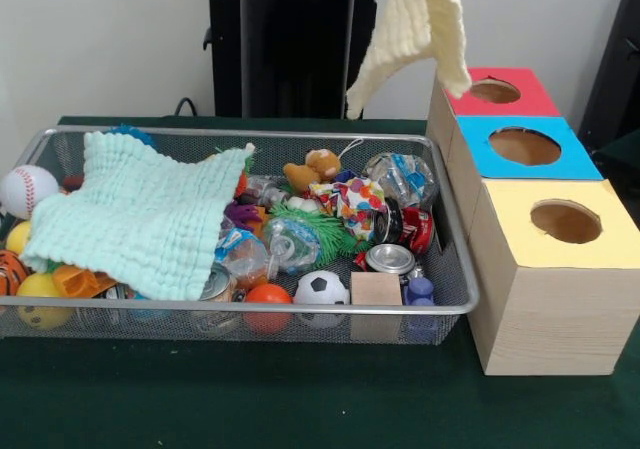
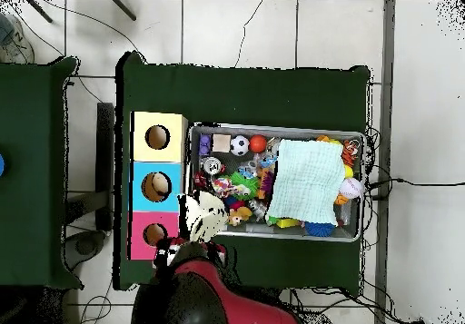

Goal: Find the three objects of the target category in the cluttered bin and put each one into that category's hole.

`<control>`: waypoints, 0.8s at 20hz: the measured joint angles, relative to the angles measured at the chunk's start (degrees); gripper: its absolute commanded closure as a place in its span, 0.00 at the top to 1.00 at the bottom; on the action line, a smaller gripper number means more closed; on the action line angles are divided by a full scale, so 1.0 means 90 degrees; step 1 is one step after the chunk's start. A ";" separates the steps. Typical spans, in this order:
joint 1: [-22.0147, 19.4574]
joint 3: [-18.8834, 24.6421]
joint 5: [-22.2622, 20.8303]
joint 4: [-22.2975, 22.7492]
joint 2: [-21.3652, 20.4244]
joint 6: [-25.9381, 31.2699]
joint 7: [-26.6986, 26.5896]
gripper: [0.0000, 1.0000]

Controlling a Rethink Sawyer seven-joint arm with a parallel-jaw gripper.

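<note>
The silver wire-mesh bin [image 1: 300, 309] is full of toys; it also shows in the overhead view [image 2: 272, 127]. See-through bottles lie in it: one with blue print at the back right [image 1: 400, 177], two near the middle [image 1: 292, 241] [image 1: 245, 256]. A cream cloth [image 1: 415, 29] hangs in the air above the bin's back right corner, beside the red box. My gripper [image 2: 205, 213] holds it from above; the gripper is out of the front view. The blue-surround hole [image 1: 525, 146] [image 2: 156, 186] is the middle one of three.
A pale green cloth [image 1: 140, 214] [image 2: 306, 182] covers the bin's left half in the front view. Metal cans [image 1: 390, 259], balls [image 1: 320, 287] and a wooden block [image 1: 375, 289] lie among the clutter. The red hole [image 1: 494, 91] and the yellow hole [image 1: 566, 221] flank the blue one.
</note>
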 measured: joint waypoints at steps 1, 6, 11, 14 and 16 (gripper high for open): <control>-0.0093 -0.0012 0.0052 0.0087 -0.0071 0.0020 0.0000 0.00; -0.0520 -0.0020 0.0093 0.0156 -0.0150 0.0101 0.0000 0.00; -0.1119 -0.0019 0.0093 0.0156 -0.0179 0.0259 -0.0005 0.00; -0.1719 -0.0001 0.0093 0.0156 -0.0178 0.0377 -0.0038 0.00; -0.2010 0.0024 0.0093 0.0156 -0.0176 0.0412 -0.0072 0.00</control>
